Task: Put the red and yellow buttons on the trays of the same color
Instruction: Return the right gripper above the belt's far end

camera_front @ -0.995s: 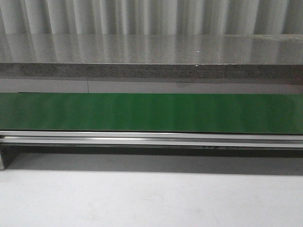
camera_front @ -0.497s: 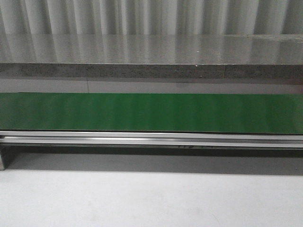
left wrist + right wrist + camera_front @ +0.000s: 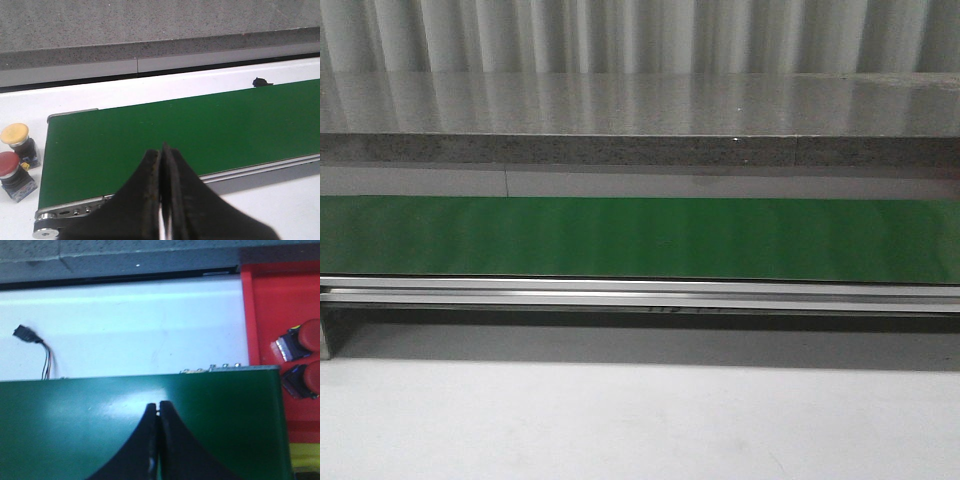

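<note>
Nothing moved on the green belt (image 3: 640, 238) (front view unchanged).

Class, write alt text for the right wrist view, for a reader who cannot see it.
The right end effector, shut and empty, hangs over a green conveyor belt. Beyond the belt's end a red tray holds two red buttons. A white surface with a small black connector lies behind the belt.

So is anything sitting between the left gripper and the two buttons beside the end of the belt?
Nothing visible blocks it. The left gripper, shut and empty, is above the green belt. The yellow button and red button stand on the white surface just past the belt's end, with only bare belt between.
</note>
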Tool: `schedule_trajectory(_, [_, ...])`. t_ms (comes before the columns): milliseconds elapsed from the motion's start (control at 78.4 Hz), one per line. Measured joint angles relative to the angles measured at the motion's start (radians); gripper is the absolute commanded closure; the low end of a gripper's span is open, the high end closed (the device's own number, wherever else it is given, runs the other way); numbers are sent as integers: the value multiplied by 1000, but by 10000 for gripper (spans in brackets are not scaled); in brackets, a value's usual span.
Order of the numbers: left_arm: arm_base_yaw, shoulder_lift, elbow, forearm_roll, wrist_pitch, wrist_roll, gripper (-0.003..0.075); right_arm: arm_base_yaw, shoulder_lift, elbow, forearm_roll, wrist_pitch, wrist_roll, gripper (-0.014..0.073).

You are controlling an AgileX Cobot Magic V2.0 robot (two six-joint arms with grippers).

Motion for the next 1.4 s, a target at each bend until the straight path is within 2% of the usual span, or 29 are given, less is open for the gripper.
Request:
schedule_trajectory(408, [0, 0, 0, 0, 0, 0, 741, 133, -409, 461, 0, -160, -25, 661])
schedule_trajectory(714, [0, 0, 0, 0, 0, 0, 741, 141, -752, 718, 4, -236, -25, 661])
schedule_trajectory(880, [0, 2, 2, 0, -2, 0, 741, 141, -997, 856, 4, -249, -27, 661])
schedule_trajectory(1046, [0, 2, 7, 0, -4, 0, 741, 141, -1185, 913, 4, -245, -29, 661])
schedule_trajectory(1403, [5, 59, -17, 14, -42, -2, 741, 141, -1216, 915, 6, -230, -29, 661])
